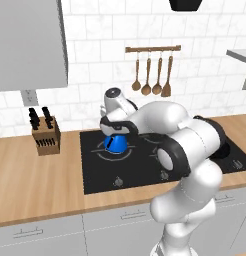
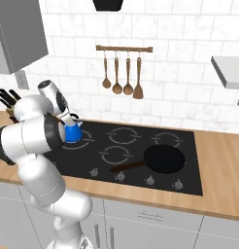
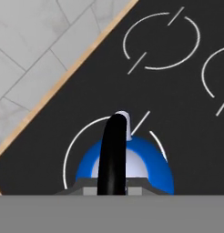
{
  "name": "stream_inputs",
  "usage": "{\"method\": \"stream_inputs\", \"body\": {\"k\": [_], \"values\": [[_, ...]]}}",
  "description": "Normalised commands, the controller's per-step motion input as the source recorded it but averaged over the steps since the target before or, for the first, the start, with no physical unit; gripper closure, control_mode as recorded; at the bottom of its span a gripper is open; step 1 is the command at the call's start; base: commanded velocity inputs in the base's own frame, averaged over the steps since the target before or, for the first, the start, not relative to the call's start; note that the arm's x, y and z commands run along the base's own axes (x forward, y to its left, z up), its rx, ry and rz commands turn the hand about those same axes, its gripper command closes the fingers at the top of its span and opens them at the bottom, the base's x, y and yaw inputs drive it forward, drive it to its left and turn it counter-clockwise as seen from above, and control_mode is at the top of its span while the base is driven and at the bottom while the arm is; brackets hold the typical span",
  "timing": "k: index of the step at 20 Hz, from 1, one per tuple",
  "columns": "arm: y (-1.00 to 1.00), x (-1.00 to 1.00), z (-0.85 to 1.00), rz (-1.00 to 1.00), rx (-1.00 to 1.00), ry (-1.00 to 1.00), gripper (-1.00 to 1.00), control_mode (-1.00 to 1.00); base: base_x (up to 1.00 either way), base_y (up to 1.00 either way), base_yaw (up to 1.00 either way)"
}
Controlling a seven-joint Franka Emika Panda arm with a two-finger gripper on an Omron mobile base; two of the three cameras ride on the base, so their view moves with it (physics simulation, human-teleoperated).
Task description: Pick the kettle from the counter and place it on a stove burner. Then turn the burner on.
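Plainly, lines taken from the scene:

Kettle: the blue kettle (image 1: 115, 144) is seen on the black cooktop (image 1: 95, 170), at its back left part, over a grey ring; whether its base touches the glass cannot be told.

Gripper: the gripper (image 1: 116, 131) is placed right above the kettle, its jaws drawn narrow on the kettle's black arched handle (image 3: 113, 152).

Left base view alone: a wooden knife block (image 1: 45, 133) is shown on the counter (image 1: 35, 180), left of the cooktop and well apart from it.

Right base view alone: a black frying pan (image 2: 162, 159) is shown on the cooktop's front right part, its handle pointed toward the knobs (image 2: 120, 176) along the front edge; the kettle is partly hidden by the arm there.

Hand view alone: the stove burner ring (image 3: 73, 150) is seen curving round the kettle, with the kettle's body overlapping it; a second ring (image 3: 161, 41) lies further along the cooktop.

Both base views: wooden utensils on a rail (image 1: 153, 49) are hung on the tiled wall behind the cooktop.

Writing: no brand, label or lettering can be read anywhere.
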Motion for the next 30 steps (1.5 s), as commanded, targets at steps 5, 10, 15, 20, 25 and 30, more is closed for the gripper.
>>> {"method": "stream_inputs", "body": {"k": [5, 10, 15, 20, 25, 30], "values": [[0.00, 0.09, -0.11, -0.04, 0.00, 0.00, 1.00, -1.00, 0.00, 0.00, 0.00], [0.00, 0.12, -0.14, -0.05, 0.00, 0.00, 1.00, -1.00, 0.00, 0.00, 0.00], [0.00, 0.11, -0.19, -0.05, -0.01, 0.00, 1.00, -1.00, 0.00, 0.00, 0.00], [0.00, 0.14, -0.16, -0.05, -0.01, 0.00, 1.00, -1.00, 0.00, 0.00, 0.00], [0.00, 0.20, -0.11, -0.06, -0.02, 0.00, 1.00, -1.00, 0.00, 0.00, 0.00], [0.02, 0.00, -0.13, -0.06, -0.02, 0.00, -1.00, -1.00, 0.00, 0.00, 0.00]]}}
